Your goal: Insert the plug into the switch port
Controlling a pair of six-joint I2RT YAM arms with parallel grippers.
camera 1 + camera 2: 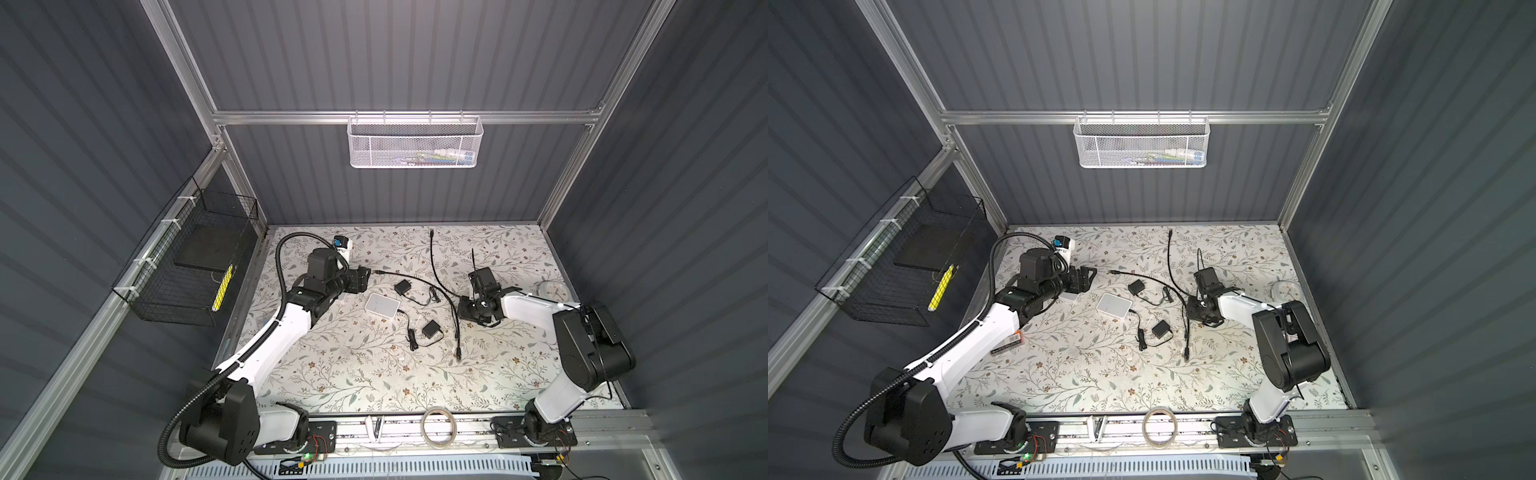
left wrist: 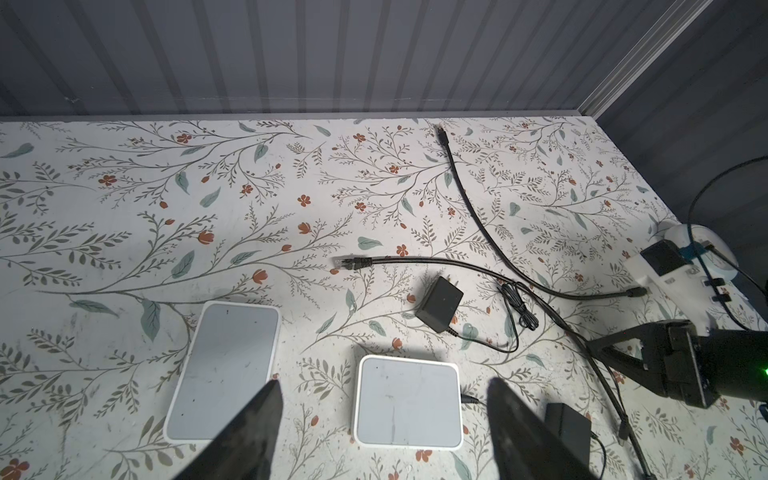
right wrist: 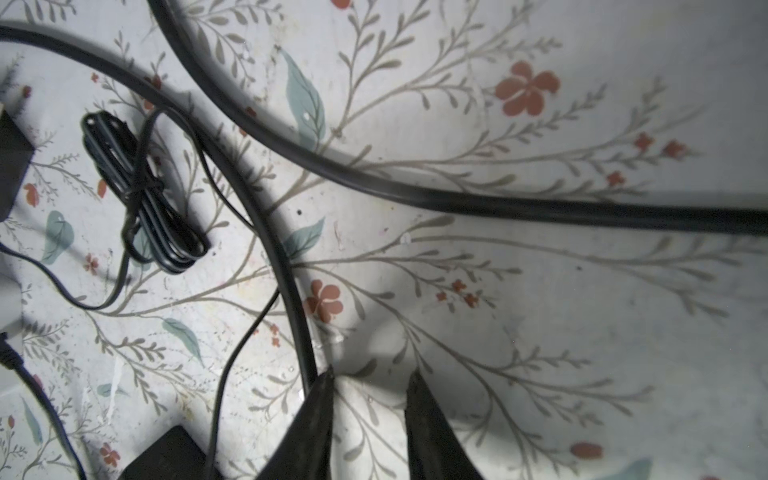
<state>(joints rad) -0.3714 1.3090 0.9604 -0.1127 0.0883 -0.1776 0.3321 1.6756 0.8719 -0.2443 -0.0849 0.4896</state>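
— Black cable (image 2: 415, 259), where is its plug?
— The plug (image 1: 377, 272) lies flat on the flowery table (image 1: 332, 374), farther back than the square white switch (image 1: 382, 305) and not touching it. Its length runs side to side, tip pointing left, toward the left gripper (image 2: 384, 382) close by.
— What is the room like?
— Grey ribbed walls (image 1: 374, 62) all round, with a white mesh basket (image 1: 415, 143) on the back one.
— And the grippers?
— The left gripper's fingers stand far apart with nothing in them. The right gripper (image 3: 372, 372) has a narrow gap, empty too. The black cable runs just beside one finger, outside the gap.
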